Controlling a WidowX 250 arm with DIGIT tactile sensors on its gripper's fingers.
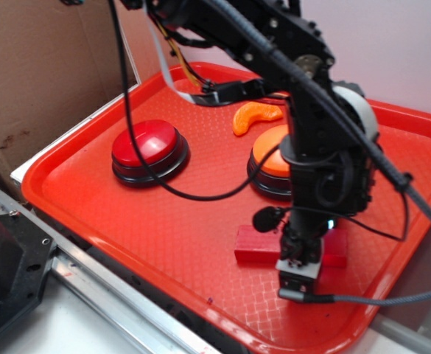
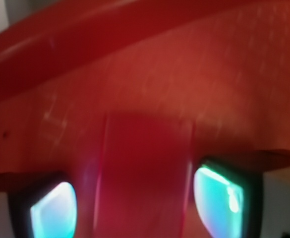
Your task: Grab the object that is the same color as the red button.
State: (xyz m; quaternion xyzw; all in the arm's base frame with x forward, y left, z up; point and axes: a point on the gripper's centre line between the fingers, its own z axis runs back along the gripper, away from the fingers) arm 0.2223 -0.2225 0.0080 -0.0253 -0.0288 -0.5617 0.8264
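The red rectangular block [image 1: 258,246] lies flat on the red tray [image 1: 163,228], near its front edge. My gripper [image 1: 309,237] points straight down over the middle of the block. In the wrist view the block [image 2: 145,163] runs lengthwise between my two fingers, and the gripper [image 2: 137,201] straddles it. The left finger [image 2: 53,208] stands a little off the block and the right finger [image 2: 219,193] is close to its edge. The jaws are open around it. The red button [image 1: 146,144] sits at the tray's left, well away from the gripper.
An orange-domed button [image 1: 272,156] stands just behind the gripper, partly hidden by the arm. An orange crescent wedge [image 1: 255,116] lies further back. A cardboard wall [image 1: 46,66] stands to the left. A metal rail [image 1: 104,287] runs along the tray's front.
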